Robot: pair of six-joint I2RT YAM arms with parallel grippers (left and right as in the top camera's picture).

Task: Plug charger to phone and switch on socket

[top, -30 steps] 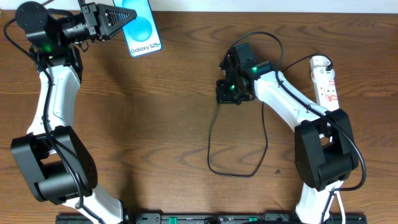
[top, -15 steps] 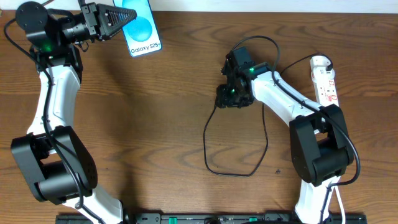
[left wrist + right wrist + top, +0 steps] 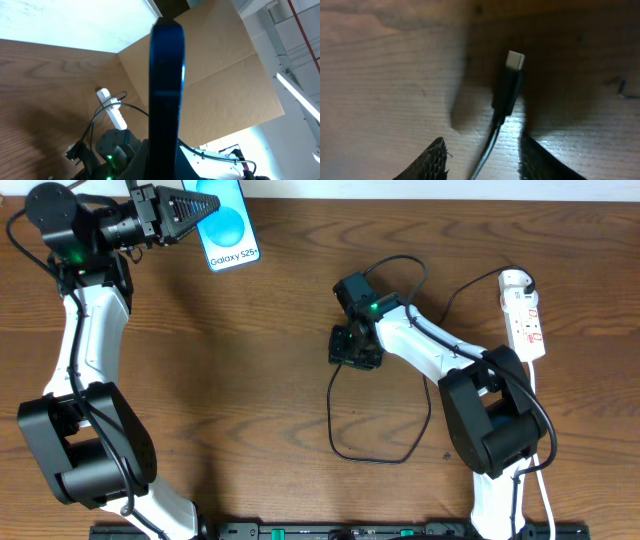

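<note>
Brown wood tabletop carries everything. At its far left corner the left gripper (image 3: 200, 215) is clamped on the phone (image 3: 228, 225), whose blue screen shows to the overhead camera. Mid-table, the right gripper (image 3: 482, 150) hovers low with its fingers (image 3: 434, 159) parted. The charger (image 3: 509, 85) plug lies loose on the wood between those fingers, touching neither, and its cable loops toward the near edge. The socket (image 3: 523, 315) lies at the far right, well apart from both grippers. By my reading only the phone is in hand: the plug is not yet gripped or inserted, and the switch looks untouched.
</note>
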